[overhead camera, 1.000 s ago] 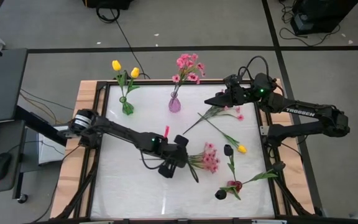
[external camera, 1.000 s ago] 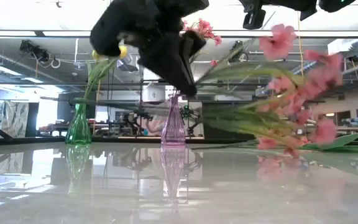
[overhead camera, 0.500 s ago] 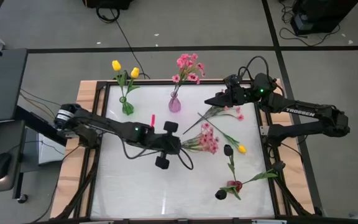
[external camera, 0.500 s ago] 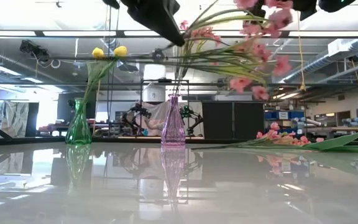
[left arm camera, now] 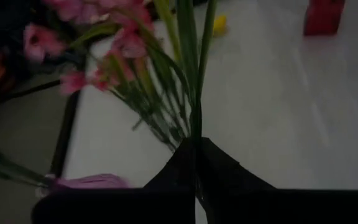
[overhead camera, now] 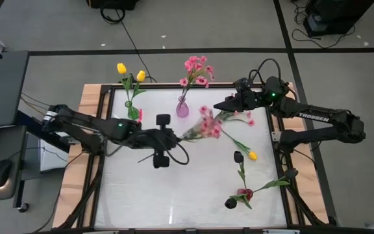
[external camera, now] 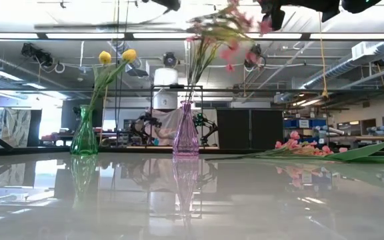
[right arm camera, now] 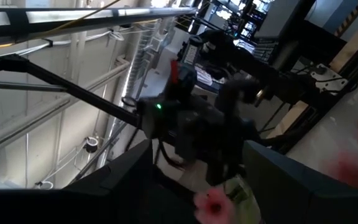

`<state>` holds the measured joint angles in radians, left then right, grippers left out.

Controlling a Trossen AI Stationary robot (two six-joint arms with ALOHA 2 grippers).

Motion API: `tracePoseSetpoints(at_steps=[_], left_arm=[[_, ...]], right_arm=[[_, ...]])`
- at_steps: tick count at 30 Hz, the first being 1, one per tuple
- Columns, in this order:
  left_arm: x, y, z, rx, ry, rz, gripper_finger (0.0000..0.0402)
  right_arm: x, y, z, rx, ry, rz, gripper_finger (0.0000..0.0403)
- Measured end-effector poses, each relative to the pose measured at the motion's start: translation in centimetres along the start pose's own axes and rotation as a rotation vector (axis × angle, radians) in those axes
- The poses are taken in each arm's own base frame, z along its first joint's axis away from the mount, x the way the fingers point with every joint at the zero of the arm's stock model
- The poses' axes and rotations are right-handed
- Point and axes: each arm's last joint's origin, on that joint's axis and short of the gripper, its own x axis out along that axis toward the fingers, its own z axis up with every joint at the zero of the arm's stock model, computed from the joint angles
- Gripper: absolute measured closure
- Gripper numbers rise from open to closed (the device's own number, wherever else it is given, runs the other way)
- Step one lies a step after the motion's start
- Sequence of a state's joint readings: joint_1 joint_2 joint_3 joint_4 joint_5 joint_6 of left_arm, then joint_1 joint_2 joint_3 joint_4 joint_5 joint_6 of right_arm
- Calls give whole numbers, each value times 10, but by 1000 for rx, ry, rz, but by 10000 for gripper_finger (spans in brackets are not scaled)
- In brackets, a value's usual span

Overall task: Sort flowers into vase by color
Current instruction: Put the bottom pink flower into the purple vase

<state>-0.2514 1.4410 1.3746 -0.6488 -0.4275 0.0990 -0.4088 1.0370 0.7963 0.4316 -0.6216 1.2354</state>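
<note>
so the left gripper (overhead camera: 174,136) has risen a good way above the table in the last second, shifting a little toward the back, and it's carrying the pink spray (overhead camera: 205,125) with it, fingers (left arm camera: 182,168) clamped tight on the bundle of green stems in the left wrist view. The blossoms are now up in the air just beside the purple vase (overhead camera: 182,108), which already has a bunch of pink flowers (overhead camera: 196,70) in it, so this looks like pink going to pink. In the low view the spray (external camera: 222,30) is tilted high over that vase (external camera: 185,133), stems not in the neck yet. Right gripper (overhead camera: 221,104) hasn't budged, hanging spread open and empty at the back right over another pink spray (overhead camera: 236,117) lying on the table. The green vase (overhead camera: 132,110) has its two yellow tulips (overhead camera: 130,71). Left on the table: a yellow tulip (overhead camera: 252,155) and the black tulips (overhead camera: 237,195) at front right. My guess is the next bit is the fiddly part, turning the stems down and threading them into that narrow neck without knocking the vase
</note>
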Motion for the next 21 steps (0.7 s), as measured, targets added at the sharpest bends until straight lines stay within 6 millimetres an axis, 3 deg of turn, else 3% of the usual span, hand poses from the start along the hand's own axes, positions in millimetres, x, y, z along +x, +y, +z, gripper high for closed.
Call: tracePoseSetpoints(at_steps=[14, 21], left_arm=[[-71, 23, 2, -110, -170, 196, 393], [-89, 35, 6, -200, -244, 413, 393]], right_arm=[[0, 0, 0, 0, 0, 0, 145], [0, 0, 0, 0, 0, 0, 145]])
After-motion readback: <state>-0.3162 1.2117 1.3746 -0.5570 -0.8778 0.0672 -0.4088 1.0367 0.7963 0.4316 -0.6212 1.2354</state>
